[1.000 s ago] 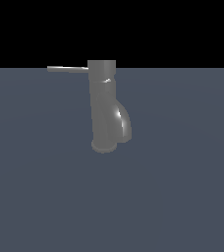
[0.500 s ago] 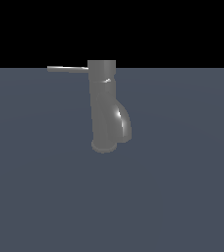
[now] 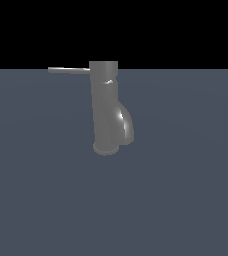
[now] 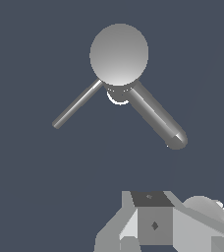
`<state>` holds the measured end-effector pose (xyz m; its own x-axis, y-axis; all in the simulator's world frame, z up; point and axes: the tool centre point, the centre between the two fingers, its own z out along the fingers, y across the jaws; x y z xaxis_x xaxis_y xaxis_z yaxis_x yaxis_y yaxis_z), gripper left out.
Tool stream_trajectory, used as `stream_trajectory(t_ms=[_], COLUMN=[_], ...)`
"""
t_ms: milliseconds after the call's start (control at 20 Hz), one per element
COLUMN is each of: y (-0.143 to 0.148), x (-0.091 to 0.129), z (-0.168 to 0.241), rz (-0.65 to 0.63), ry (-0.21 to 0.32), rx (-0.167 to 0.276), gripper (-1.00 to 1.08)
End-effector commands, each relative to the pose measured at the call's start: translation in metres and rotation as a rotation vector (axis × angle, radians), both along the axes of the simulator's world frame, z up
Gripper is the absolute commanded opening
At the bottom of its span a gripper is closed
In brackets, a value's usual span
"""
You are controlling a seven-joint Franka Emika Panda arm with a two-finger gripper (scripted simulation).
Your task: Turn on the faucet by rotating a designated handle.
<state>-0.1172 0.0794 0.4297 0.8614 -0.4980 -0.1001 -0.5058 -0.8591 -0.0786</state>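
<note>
Glossy grey cyl. faucet (image 3: pixel 106 107) w/ thin straight rod handle (image 3: pixel 68 70).

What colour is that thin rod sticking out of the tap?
Plain grey metal rod; clearest in the wrist view.

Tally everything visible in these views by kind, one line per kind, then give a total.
Faucet: 1
Handle: 1, a thin rod at the faucet's top
Spout: 1, short and curved
Tool: 1, seen only in the wrist view
Grey surface: 1
Total: 5
</note>
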Motion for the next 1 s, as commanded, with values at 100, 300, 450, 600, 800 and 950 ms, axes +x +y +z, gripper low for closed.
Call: stream_trajectory(t_ms=[100,300,450,600,800,950], y=[0.011,0.021,0.028,0.036,0.046,0.054], x=[0.022,0.041,0.055,0.068,0.084,0.096], z=[-0.016,-0.032,-0.044,-0.057,-0.075,-0.088], rz=[-0.111,-0.208,-0.282,-0.355,-0.453,-0.526], ry=[0.016,0.028,0.035,0.04,0.043,0.042], rx=[-0.004,-0.012,-0.022,-0.033,-0.051,-0.065], gripper=[-1.0,-1.0,-1.0,-1.0,-1.0,-1.0])
